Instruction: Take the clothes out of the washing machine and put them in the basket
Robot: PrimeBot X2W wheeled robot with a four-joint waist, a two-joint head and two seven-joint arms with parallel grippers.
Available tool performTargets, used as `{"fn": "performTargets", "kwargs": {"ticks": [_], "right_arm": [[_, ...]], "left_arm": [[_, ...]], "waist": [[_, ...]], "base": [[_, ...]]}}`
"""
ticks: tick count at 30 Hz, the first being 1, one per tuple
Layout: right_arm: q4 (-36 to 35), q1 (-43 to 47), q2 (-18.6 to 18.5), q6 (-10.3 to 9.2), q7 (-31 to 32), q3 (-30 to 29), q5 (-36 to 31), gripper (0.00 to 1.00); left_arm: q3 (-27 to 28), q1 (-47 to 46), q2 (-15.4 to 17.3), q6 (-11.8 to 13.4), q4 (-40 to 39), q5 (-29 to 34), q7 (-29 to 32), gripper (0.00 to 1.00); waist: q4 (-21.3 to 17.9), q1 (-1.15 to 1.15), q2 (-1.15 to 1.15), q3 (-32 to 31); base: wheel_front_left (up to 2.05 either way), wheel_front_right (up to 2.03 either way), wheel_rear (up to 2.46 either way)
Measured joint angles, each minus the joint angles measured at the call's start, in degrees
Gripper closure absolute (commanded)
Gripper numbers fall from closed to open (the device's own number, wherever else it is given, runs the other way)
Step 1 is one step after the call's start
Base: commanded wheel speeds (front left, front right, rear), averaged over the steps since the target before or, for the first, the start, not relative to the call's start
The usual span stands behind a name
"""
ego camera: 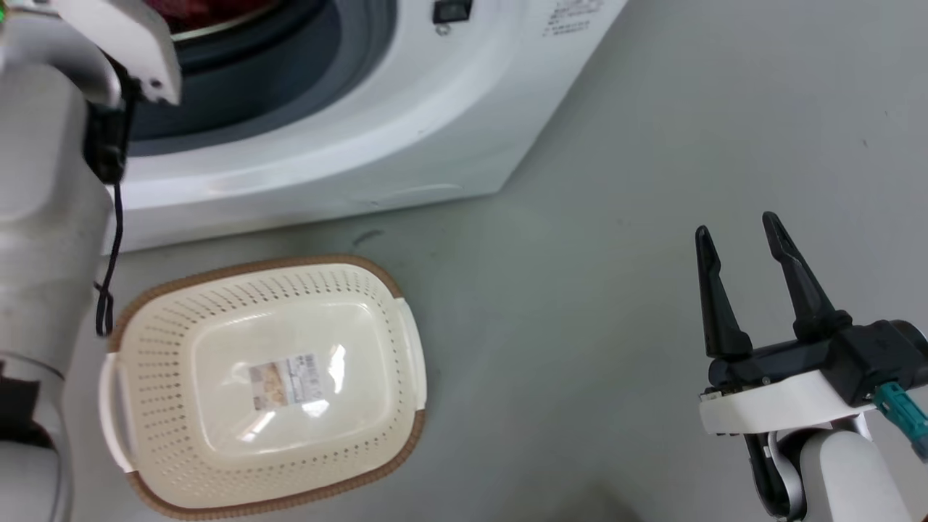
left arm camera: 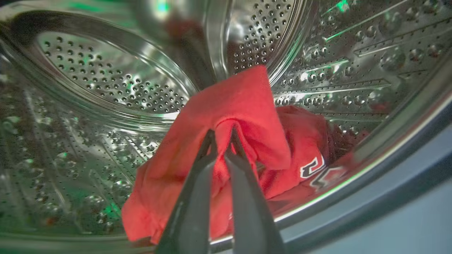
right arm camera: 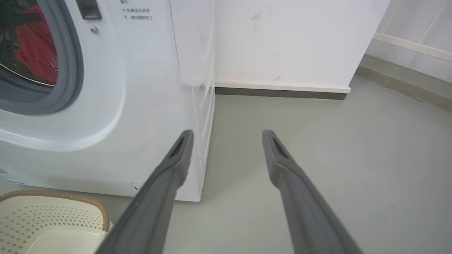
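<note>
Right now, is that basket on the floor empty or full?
Empty. The basket shows its bare bottom and label; the red clothes are inside the washing machine.

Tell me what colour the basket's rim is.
Brown, woven-look. The basket rim shows best in the head view.

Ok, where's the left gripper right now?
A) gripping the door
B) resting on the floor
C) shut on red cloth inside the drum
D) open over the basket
C: in the left wrist view the left gripper pinches a fold of the red clothes inside the drum.
</note>
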Motion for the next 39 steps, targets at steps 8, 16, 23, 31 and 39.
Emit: {"fn": "performTargets", "kwargs": {"ticks": [8,16,23,31,39], "right_arm": [[1.01,2.58,0.00,0.00,0.00,-0.98,-2.21,0.00],[1.75,5.03,-0.02,0.01,0.00,-0.45,-4.15,0.00],[2.26,7.25,-0.02,0.00,0.00,-0.60,-4.65,0.00],[2.56,9.00,-0.01,0.00,0.00,-0.60,-4.65,0.00],[2.14,8.55,-0.02,0.00,0.00,-0.74,-4.23,0.00]], "left_arm": [[0.44,8.39,-2.45,1.23,-3.85,-0.36,-5.05,1.00],[4.56,21.27,-1.62,2.22,-19.71,1.00,-5.25,1.00],[6.54,32.29,0.91,2.25,-33.00,2.89,-5.33,1.00],[5.13,43.31,2.54,3.35,-43.29,0.67,-1.78,1.00],[4.15,51.53,3.14,3.90,-44.62,-3.03,1.33,1.00]], "waist": [[3.93,-0.01,0.00,-8.27],[7.08,-0.01,0.00,-14.99],[9.21,-0.01,0.00,-19.15],[11.15,0.00,0.00,-21.91],[10.64,0.00,0.00,-19.94]], "base": [[0.00,0.00,0.00],[0.00,0.00,0.00],[0.00,0.00,0.00],[0.00,0.00,0.00],[0.00,0.00,0.00]]}}
